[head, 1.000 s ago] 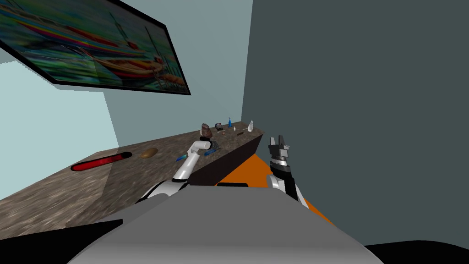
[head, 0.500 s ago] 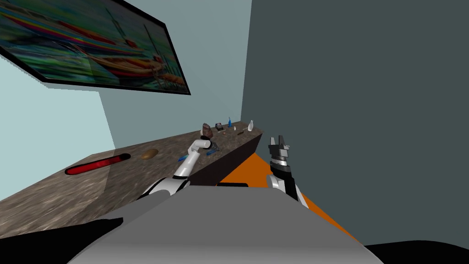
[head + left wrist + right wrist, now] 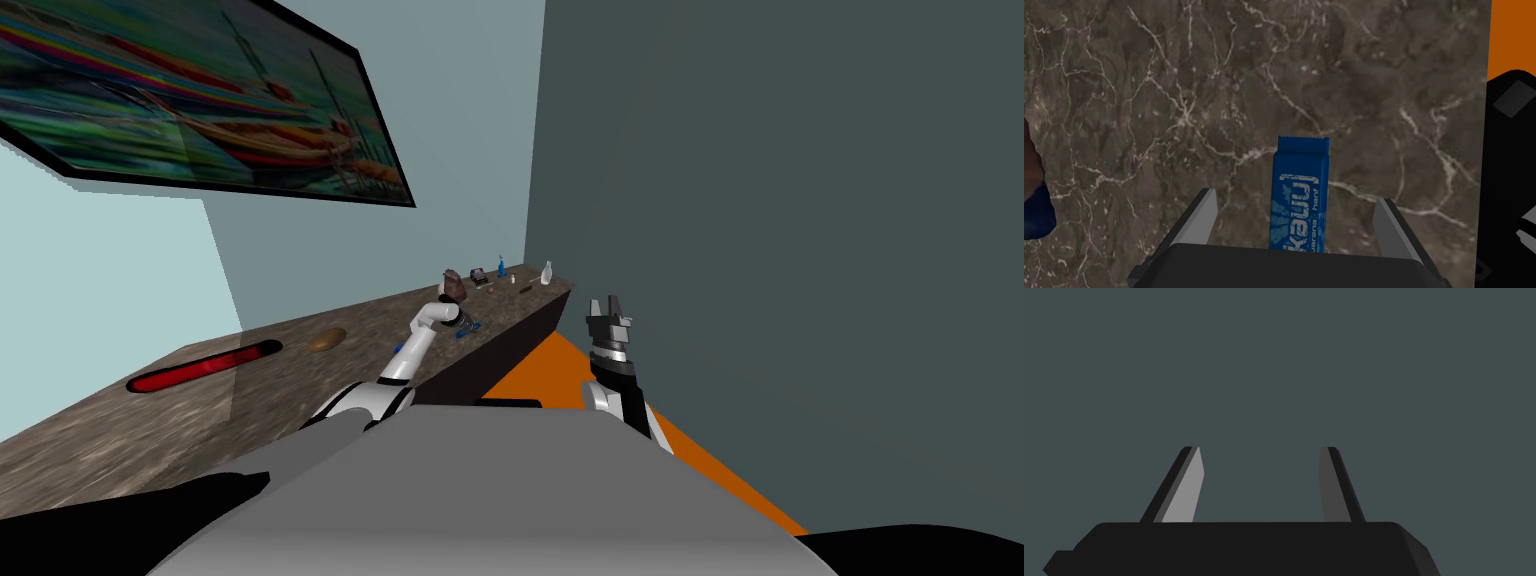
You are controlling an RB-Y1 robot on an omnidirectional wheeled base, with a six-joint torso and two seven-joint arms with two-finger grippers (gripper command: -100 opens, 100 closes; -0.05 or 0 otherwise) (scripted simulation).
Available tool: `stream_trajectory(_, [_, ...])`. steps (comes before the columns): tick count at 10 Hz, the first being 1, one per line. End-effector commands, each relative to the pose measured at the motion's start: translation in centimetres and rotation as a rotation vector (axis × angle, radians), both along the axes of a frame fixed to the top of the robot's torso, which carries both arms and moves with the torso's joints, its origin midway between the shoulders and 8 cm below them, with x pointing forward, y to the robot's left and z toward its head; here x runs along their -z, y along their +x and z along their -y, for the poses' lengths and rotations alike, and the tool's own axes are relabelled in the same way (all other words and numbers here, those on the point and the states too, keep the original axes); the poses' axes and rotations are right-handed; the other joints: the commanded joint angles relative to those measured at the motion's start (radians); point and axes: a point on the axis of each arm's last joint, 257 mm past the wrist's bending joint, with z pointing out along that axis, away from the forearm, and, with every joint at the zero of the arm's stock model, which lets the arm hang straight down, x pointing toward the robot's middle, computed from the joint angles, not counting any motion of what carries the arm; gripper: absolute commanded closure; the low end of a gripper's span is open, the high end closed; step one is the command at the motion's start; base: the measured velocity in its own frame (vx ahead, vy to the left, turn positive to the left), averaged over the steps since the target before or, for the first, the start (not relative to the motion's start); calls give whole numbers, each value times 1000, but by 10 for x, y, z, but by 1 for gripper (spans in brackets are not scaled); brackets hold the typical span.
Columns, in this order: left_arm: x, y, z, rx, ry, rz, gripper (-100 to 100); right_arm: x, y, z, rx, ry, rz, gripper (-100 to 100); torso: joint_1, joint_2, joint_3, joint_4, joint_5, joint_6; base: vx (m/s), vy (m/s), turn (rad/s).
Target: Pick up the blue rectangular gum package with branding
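Gum pkg (image 3: 1299, 192), blue rectangular, on brown marbled counter (image 3: 1174, 100) between spread fingers of your L gripper (image 3: 1296, 197), long axis along them, crimped end pointing away, apparently untouched. R gripper (image 3: 1260, 449) spread too.

We read white lettering along the blue gum pack (image 3: 1300, 195): large "Kauu", with smaller print beside it, perhaps "guarana · hanf", its start hidden. We find nothing else legible.

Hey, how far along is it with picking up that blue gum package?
Done: the open left gripper straddles the blue gum package. In hand: the grasp; the package lies flat on the marble counter, ungripped. Left: close and lift. The right gripper hangs open, idle.
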Motion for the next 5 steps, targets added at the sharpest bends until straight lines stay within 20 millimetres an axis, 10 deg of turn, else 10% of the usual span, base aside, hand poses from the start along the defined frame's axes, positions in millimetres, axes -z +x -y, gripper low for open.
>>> stream_trajectory(1, [3, -6, -3, 3, 6, -35, -100, 0, 0, 0, 0, 0, 0, 0, 0, 0, 0, 0, 0, 0, -34, 80, -70])
stream_trajectory(3, [3, -6, -3, 4, 6, -39, -100, 0, 0, 0, 0, 0, 0, 0, -2, 0, 0, 0, 0, 0, -21, 44, -22])
stream_trajectory(4, [4, -7, -3, 4, 7, -43, 0, 0, 0, 0, 0, 0, 0, 0, -4, -1, -1, 0, -1, 0, -3, 6, 1])
stream_trajectory(5, [14, -6, -4, 2, 7, -42, -100, 0, 0, 0, 0, 0, 0, 0, -6, -2, -1, 0, -1, 0, 18, -6, -19])
